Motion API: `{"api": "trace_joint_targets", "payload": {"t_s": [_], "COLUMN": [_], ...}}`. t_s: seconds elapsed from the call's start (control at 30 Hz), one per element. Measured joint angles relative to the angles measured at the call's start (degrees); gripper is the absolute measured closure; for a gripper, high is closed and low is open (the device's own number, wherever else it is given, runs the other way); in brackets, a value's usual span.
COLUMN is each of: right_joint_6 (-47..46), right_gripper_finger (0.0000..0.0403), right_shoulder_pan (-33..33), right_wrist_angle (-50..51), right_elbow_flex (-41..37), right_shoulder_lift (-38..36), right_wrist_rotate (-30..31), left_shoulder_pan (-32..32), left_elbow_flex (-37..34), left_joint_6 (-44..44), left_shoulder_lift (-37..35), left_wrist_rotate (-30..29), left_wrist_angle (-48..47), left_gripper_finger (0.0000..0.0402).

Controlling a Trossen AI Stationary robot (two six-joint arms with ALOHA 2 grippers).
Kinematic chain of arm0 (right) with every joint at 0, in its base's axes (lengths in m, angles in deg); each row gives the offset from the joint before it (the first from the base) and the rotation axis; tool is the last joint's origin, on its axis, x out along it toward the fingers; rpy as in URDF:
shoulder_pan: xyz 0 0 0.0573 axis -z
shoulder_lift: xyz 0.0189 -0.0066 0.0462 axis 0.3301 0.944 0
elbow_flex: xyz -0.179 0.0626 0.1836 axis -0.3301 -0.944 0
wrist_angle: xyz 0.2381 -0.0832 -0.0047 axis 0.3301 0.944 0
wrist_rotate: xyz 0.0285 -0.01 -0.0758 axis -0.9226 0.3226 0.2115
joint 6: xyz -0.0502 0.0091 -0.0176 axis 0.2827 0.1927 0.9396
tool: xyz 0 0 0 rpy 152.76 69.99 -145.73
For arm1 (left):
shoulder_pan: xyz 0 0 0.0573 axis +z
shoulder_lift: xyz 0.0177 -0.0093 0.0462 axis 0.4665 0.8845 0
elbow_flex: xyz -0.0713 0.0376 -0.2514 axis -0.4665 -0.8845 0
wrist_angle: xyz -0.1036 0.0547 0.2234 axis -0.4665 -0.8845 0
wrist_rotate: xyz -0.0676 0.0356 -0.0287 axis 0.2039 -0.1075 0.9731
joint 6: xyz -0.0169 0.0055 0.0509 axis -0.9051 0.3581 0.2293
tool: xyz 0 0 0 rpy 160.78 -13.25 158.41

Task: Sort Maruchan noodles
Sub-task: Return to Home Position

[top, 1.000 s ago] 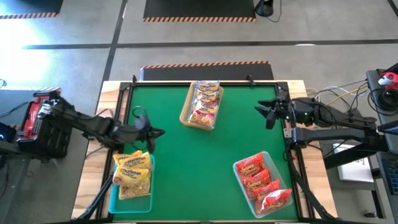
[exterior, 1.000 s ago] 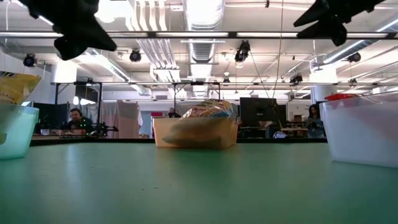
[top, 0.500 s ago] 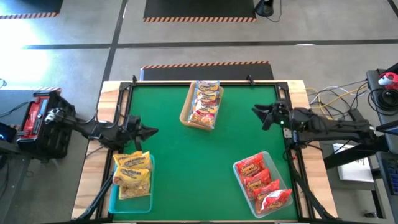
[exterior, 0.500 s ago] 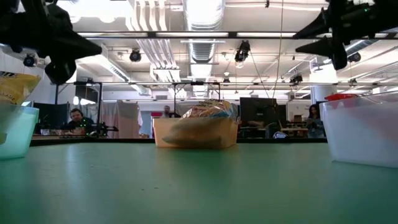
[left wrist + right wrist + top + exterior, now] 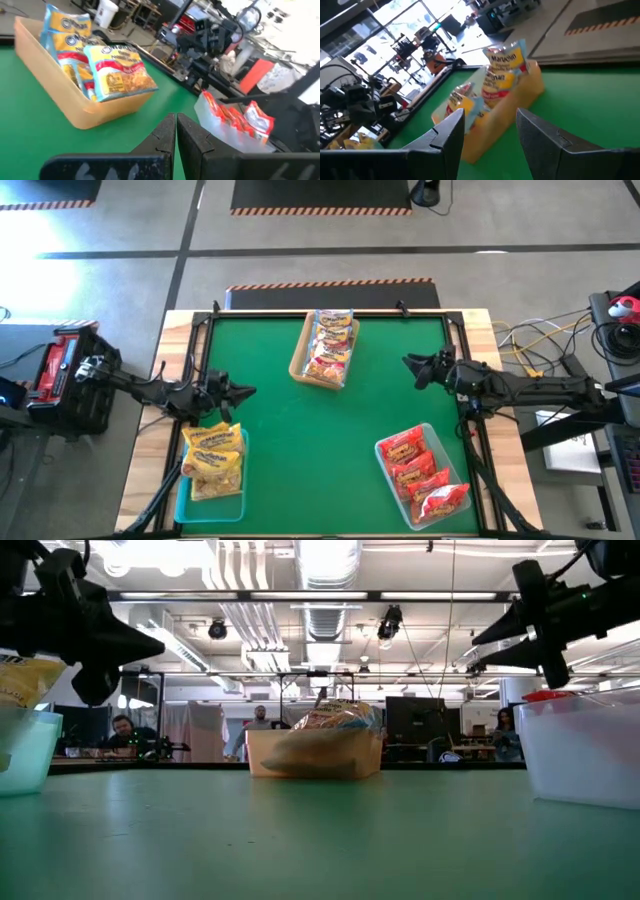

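Observation:
The Maruchan noodles lie sorted in three trays. Blue, yellow and red packets point(image 5: 328, 345) fill the tan tray point(image 5: 298, 366) at the far middle. Yellow packets point(image 5: 214, 455) sit in the teal tray point(image 5: 208, 504) at the near left. Red packets point(image 5: 420, 472) lie in the clear tray point(image 5: 383, 470) at the near right. My left gripper point(image 5: 246, 391) hangs shut and empty above the table's left side, pointing level toward the middle. My right gripper point(image 5: 410, 370) hovers open and empty at the right side. Both wrist views look at the tan tray point(image 5: 85, 112) point(image 5: 520, 97).
Bare green mat point(image 5: 320, 450) stretches between the three trays. A raised dark frame point(image 5: 205, 320) rims the table. Beyond the far edge in the low view, people point(image 5: 120, 730) sit and stand in the room. Cables and equipment point(image 5: 75, 375) flank both sides.
Both arms have sunk toward the table. Each gripper has tipped up from a downward slant to nearly level. The left has stayed shut and the right open. No packet or tray has moved.

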Motion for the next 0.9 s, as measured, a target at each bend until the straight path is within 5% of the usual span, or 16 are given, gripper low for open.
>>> {"api": "trace_joint_targets", "payload": {"t_s": [0.37, 0.9], "right_joint_6": [-4.46, -2.75], "right_gripper_finger": [0.0236, 0.0236], "right_shoulder_pan": [0.00, 0.00], "right_wrist_angle": [1.15, 1.04], "right_elbow_flex": [-1.76, 0.43], "right_shoulder_lift": [0.02, 0.07], "right_wrist_rotate": [-0.49, -0.48], "left_shoulder_pan": [0.00, 0.00], "left_elbow_flex": [0.07, 0.31], "left_joint_6": [0.95, 1.40], "left_shoulder_lift": [0.04, 0.16], "left_wrist_rotate": [-13.91, -14.07], "left_wrist_angle": [-2.26, -2.20], "left_gripper_finger": [0.0402, 0.0402]}}
